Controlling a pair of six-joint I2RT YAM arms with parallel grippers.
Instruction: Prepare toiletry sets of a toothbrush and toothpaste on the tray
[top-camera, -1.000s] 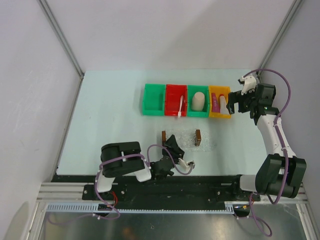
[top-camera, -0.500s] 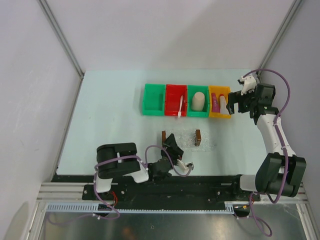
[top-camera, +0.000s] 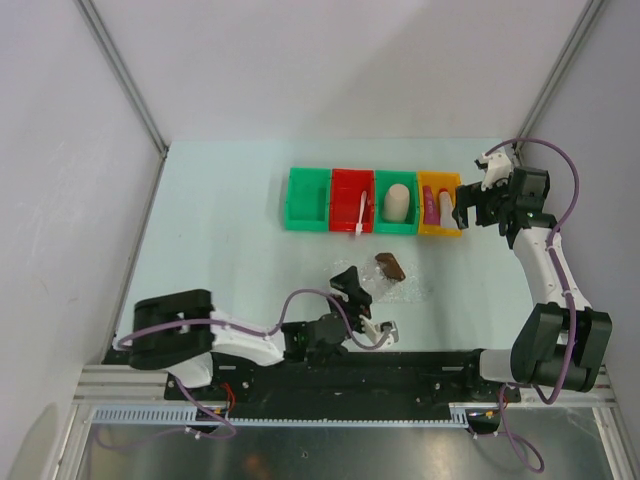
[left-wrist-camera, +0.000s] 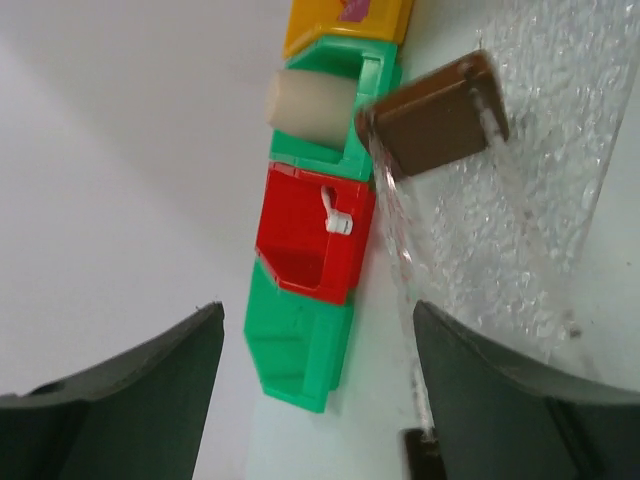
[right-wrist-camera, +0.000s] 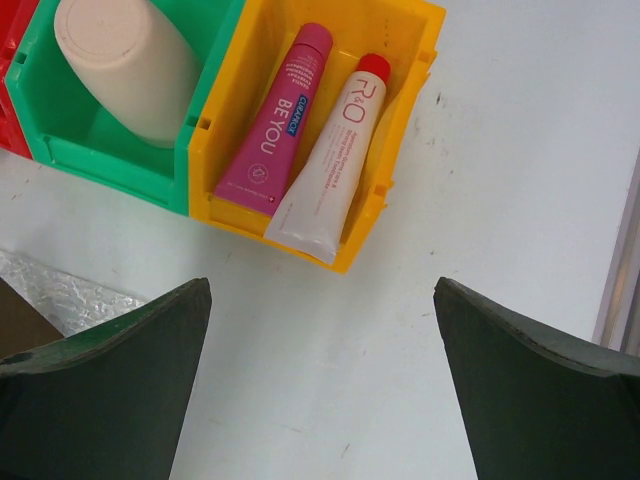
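Observation:
The clear tray is askew over a bumpy sheet on the table, with its brown handles (top-camera: 390, 265) showing. My left gripper (top-camera: 352, 288) hangs open over its near end. In the left wrist view the tray (left-wrist-camera: 520, 200) runs along the right finger (left-wrist-camera: 520, 390), and nothing sits between the jaws. The white toothbrush (top-camera: 358, 213) lies in the red bin (top-camera: 352, 192). The magenta toothpaste (right-wrist-camera: 275, 120) lies in the yellow bin (right-wrist-camera: 400, 130) beside a white tube (right-wrist-camera: 330, 160). My right gripper (right-wrist-camera: 320, 400) is open and empty, just right of that bin.
Four bins stand in a row: an empty green bin (top-camera: 308, 198), the red one, a green bin (top-camera: 396, 225) holding a beige cup (top-camera: 397, 201), and the yellow one. The metal rail (top-camera: 330, 385) runs along the near table edge.
My left gripper has opened, and that arm's rear link has swung out to the left. The tray has turned from lying level to askew, its near handle now under the gripper. The right arm is still.

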